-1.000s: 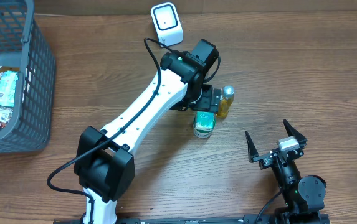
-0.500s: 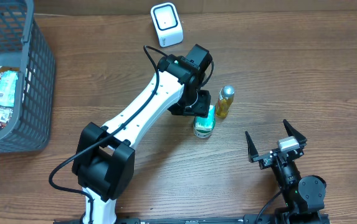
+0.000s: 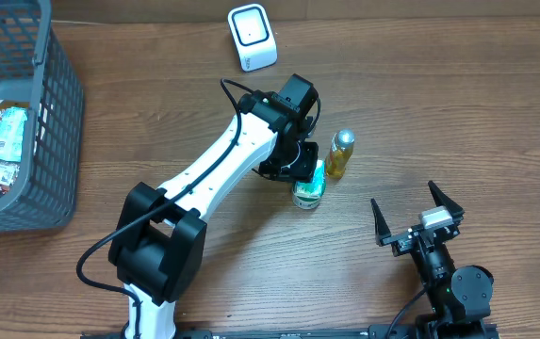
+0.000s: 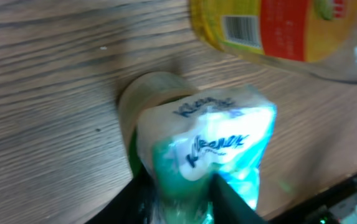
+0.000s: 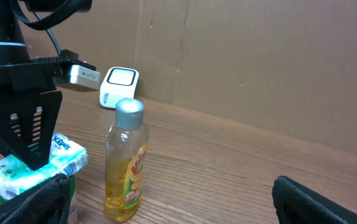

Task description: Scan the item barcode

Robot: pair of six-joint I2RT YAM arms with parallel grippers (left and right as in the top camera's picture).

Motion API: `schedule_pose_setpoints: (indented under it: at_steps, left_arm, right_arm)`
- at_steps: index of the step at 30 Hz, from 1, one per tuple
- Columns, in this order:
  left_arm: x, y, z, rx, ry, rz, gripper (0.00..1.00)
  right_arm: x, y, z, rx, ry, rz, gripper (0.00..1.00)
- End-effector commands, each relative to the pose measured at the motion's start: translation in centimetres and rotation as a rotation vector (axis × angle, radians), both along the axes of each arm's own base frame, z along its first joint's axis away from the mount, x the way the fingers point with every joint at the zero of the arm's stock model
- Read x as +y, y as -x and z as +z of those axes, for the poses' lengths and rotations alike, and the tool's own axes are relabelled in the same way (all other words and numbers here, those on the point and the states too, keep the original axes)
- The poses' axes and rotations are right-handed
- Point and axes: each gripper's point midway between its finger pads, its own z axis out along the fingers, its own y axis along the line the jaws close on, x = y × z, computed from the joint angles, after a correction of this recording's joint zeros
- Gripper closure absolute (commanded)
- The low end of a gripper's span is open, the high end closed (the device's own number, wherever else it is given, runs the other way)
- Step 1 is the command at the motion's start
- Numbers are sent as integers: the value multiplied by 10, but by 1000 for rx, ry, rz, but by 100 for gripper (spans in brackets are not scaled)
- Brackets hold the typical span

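left gripper [image 3: 302, 169] is shifting off the bottle [image 3: 340, 155], pinching the tissue pack [image 3: 309, 185] mid-table; right gripper [image 3: 404, 200] is idling wide; lifting and presenting it to the scanner [image 3: 253, 38] is remaining.

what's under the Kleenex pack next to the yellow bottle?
A round container: its pale rim and a strip of green side show past the Kleenex pack. The pack covers most of its top, so any lid or contents can't be seen.
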Motion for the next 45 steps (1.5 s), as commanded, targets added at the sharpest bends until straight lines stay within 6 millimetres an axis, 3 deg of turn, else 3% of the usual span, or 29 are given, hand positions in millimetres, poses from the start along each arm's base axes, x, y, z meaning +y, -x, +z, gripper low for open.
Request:
schedule_pose_setpoints:
  at_steps: [1,5,14,19,27,34,39,43,45]
  left_arm:
    - [9,7,-4,13,-14,-5,80]
    - [9,2,2,-2,-2,4,95]
    - [19,-22,28,-42,27,54,96]
    - [39,-36,35,-49,35,82,96]
    - [82,-42,33,-8,28,80,96]
    - [107,-26,-4,25,-150,101,96]
    - [107,-16,-40,23,-210,138,96]
    - [102,-13,-54,8,-209,146,96]
    - [104,-14,-56,1,-224,149,89]
  right_arm:
    - [0,0,-2,-3,-1,0,0]
    - [0,0,-2,-3,-1,0,0]
    - [0,0,-2,-3,-1,0,0]
    - [0,0,-2,-3,-1,0,0]
    - [0,0,-2,-3,-1,0,0]
    - [0,0,-2,-3,-1,0,0]
    - [0,0,-2,-3,-1,0,0]
    - [0,0,-2,-3,-1,0,0]
    - [0,0,-2,-3,-1,0,0]
